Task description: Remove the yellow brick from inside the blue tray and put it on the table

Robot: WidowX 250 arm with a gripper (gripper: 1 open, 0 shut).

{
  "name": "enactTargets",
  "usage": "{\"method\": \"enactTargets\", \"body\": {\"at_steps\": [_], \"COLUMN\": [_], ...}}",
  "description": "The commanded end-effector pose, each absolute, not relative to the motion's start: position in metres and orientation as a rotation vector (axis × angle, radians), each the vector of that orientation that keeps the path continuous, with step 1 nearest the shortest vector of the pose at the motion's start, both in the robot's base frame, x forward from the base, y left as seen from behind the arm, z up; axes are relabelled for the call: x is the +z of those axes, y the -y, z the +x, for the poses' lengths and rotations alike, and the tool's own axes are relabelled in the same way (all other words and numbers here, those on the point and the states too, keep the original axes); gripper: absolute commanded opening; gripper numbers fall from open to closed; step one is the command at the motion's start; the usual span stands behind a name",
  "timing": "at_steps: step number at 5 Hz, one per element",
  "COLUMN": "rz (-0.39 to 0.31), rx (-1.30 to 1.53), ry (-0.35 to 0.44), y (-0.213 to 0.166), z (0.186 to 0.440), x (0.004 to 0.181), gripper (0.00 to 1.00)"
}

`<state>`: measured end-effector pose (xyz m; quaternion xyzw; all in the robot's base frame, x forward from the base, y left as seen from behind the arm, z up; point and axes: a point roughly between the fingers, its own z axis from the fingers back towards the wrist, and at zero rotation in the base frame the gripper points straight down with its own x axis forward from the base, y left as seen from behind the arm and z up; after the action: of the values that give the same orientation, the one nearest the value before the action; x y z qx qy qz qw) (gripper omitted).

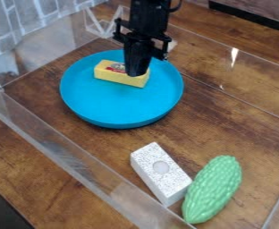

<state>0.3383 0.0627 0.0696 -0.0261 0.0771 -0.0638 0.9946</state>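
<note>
Gripper (136, 72) closed and empty above the brick (115, 72), which sits inside the tray (100, 109). Lift-out and placement on the table (225, 98) not yet done.

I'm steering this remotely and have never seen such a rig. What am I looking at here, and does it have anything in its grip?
There is one view, a camera looking down at an angle from the front. The black end effector hangs from a robot arm and points down. Its fingers are shut with nothing between them, above the yellow brick, which lies inside the blue tray. The tray sits on the table, a dark wooden surface with clear walls. Nearer the camera lie a white speckled block and a green bumpy object, both untouched.
</note>
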Motion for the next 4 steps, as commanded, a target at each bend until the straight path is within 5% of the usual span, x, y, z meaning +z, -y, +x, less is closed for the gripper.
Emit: {"method": "enactTargets", "body": {"at_steps": [1, 4], "rz": [-0.027, -0.015], "rx": [-0.135, -0.163], "ry": [-0.086, -0.075], "y": [-0.0682, -0.0742], "z": [0.3479, 0.3518], "x": [0.0898, 0.0871], "gripper": [0.0, 0.0]}}
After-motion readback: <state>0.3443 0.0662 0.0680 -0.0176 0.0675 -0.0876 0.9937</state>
